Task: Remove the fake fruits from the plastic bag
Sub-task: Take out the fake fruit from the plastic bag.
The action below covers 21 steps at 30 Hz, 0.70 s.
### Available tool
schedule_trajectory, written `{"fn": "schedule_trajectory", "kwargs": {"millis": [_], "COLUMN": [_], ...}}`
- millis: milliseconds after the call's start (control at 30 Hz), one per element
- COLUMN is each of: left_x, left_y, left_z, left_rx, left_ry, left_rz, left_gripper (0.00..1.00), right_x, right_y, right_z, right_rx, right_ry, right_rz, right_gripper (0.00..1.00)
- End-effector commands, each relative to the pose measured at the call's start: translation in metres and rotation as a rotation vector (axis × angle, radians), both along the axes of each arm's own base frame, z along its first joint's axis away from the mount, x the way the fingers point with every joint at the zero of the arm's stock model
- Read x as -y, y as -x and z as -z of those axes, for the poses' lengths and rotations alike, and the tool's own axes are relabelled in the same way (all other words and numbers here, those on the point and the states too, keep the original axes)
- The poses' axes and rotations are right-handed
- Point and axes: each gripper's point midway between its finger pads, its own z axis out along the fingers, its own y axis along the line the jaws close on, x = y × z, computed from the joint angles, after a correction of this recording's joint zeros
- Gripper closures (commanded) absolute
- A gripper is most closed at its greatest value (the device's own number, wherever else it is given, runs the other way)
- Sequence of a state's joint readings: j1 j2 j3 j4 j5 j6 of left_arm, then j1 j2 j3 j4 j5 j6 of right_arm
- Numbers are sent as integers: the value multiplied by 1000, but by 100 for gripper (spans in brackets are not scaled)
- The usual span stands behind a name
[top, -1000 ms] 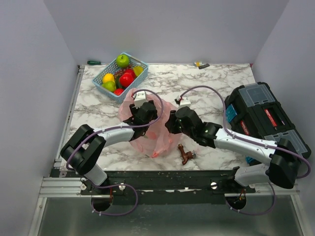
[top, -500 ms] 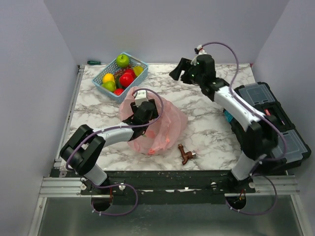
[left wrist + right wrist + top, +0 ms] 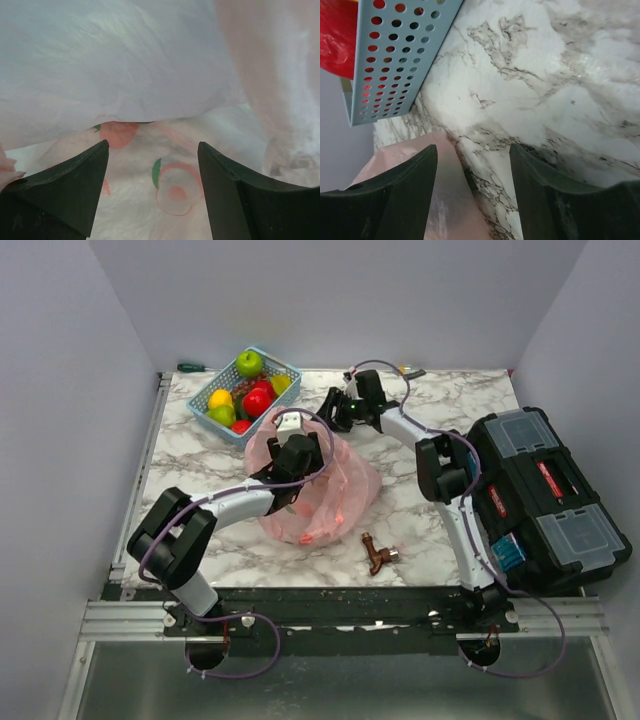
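- While several fake fruits (image 3: 257, 400) are already sitting in the blue basket (image 3: 280, 360) at the far left of the desk (image 3: 415, 530), the pink plastic bag (image 3: 350, 490) is lying crumpled mid-desk, just in front of that basket, ready for emptying.
- Peach and green shapes are showing through the film in the left wrist view; whether they are fruit or a print, I cannot tell.
- Left fingers (image 3: 75, 190) are reaching under a fold of the bag, spread apart and gripping nothing, probably to lift the film and open the mouth.
- Right fingers (image 3: 547, 195) are at the bag's back edge, with film reaching between them, released and empty.
- A small brown tap piece (image 3: 378, 554) is lying near the bag's front, and a black toolbox (image 3: 545, 490) is sitting at the right edge.
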State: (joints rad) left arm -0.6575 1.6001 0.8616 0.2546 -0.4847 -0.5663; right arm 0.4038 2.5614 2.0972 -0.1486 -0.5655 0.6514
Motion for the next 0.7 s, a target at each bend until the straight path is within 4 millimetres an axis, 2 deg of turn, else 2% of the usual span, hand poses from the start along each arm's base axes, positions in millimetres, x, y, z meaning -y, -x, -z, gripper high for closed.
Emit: {"fn": "schedule_trajectory", "kwargs": {"millis": [0,167,433,667], "left_x": [1,-2,-2,-2], "left_y": [-3,-9,-16,-17], "left_z": [14,28,43,45], "left_rx": [-56,-77,-89,-85], "left_ry": [-56,-80,-124,-139], "left_rz": [11,-6,-13,-3], "left_gripper": [28,25,22,26], "right_x": [-21,-33,-34,-35], "right_y": [16,46,87,125], "right_z": [-12,4,19,12], "right_rx": [-38,-103,-186,-280], "right_ry": [-170,-270,-338,-396], "right_rz": [-97,-155,-215,-222], "right_gripper": [38,40,46,49]}}
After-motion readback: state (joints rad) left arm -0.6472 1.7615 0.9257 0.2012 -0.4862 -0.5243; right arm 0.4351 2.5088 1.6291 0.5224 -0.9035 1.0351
